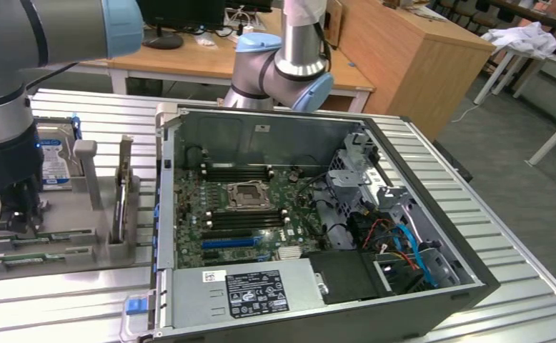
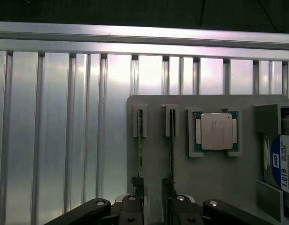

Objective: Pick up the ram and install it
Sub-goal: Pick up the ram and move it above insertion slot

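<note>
Two ram sticks stand on edge in slots of a grey holder plate (image 2: 205, 187). In the wrist view they appear as thin green lines, one ram (image 2: 140, 145) beside the other (image 2: 171, 150). My gripper (image 2: 152, 194) hangs just above the near ends of both sticks, open, with nothing between its fingers (image 2: 137, 186). In the exterior view the gripper (image 1: 13, 218) is at the far left over the holder, and the ram (image 1: 40, 239) lies just below it. The open computer case (image 1: 173, 214) holds the motherboard with its dark memory slots (image 1: 244, 172).
A square silver CPU chip (image 2: 215, 132) sits in a pocket of the holder beside the sticks. A hard drive (image 1: 57, 161) with a blue label stands at the holder's far end. The ribbed metal table (image 2: 55, 131) carries everything. Cables and a power supply (image 1: 254, 293) fill the case's lower part.
</note>
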Robot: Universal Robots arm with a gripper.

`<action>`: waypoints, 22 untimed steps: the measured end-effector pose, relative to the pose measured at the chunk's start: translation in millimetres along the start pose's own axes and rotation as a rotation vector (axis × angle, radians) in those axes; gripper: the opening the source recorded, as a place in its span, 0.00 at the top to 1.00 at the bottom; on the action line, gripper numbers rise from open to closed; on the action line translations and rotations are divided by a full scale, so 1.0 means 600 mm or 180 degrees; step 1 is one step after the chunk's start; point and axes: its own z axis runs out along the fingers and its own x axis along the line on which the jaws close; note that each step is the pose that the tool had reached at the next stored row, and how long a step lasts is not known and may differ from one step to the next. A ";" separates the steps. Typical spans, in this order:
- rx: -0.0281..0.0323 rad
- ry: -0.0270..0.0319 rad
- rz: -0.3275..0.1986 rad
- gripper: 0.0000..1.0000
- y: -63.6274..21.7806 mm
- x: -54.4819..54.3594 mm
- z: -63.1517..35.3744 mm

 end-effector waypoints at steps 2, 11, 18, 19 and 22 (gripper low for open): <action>0.0000 0.0000 0.0000 0.70 0.000 0.000 0.000; 0.0000 0.0000 0.0000 0.70 0.000 0.012 0.000; 0.0001 0.0000 0.0000 0.70 0.000 0.013 0.008; 0.0001 0.0000 0.0000 0.70 0.000 0.014 0.011; 0.0001 0.0000 0.0000 0.70 -0.001 0.015 0.020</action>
